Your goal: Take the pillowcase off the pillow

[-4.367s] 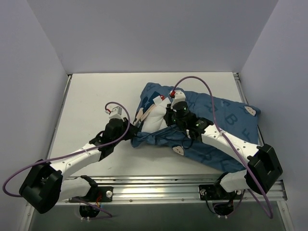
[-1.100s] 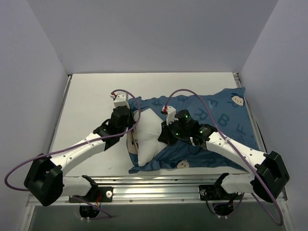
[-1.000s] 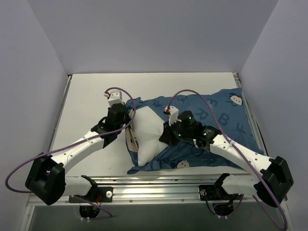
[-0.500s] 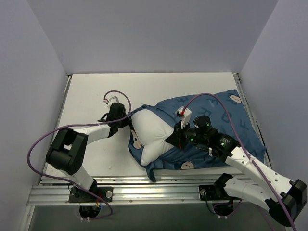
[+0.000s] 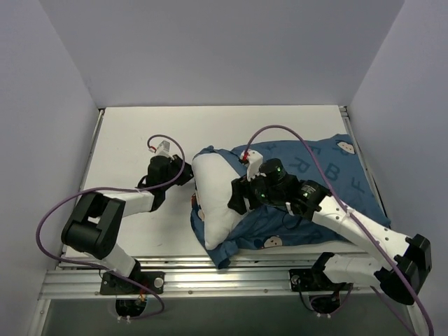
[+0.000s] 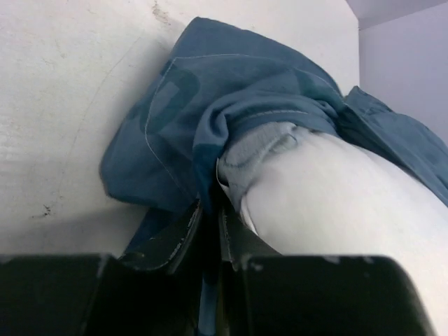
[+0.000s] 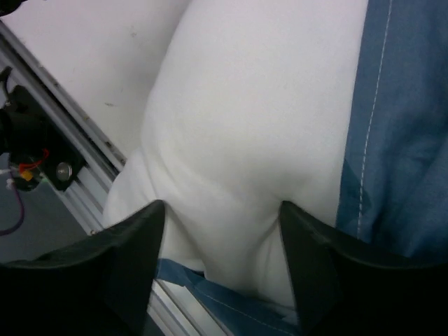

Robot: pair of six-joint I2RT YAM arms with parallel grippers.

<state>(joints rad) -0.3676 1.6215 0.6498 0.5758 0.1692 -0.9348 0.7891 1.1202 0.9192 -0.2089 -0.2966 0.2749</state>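
Note:
The white pillow [image 5: 213,203] sticks out of the left end of the dark blue pillowcase [image 5: 315,175], which covers its right part. My left gripper [image 5: 187,173] sits at the case's opening. In the left wrist view its jaws [image 6: 210,217] stand nearly together with a fold of the blue pillowcase [image 6: 210,105] pinched between them, beside the pillow [image 6: 336,189]. My right gripper [image 5: 234,199] is over the bare pillow. In the right wrist view it [image 7: 220,231] is wide open, its fingers straddling a bulge of the pillow [image 7: 259,105], with the pillowcase edge [image 7: 406,126] to the right.
The white table [image 5: 140,133] is walled in on three sides. An aluminium rail [image 5: 231,269] runs along the near edge, just below the pillow's corner, and shows again in the right wrist view [image 7: 63,140]. Purple cables loop over both arms.
The right gripper has opened and let go, and it has shifted toward the near edge, over the bare pillow. The left gripper has moved slightly toward the back. The case still lies on the right.

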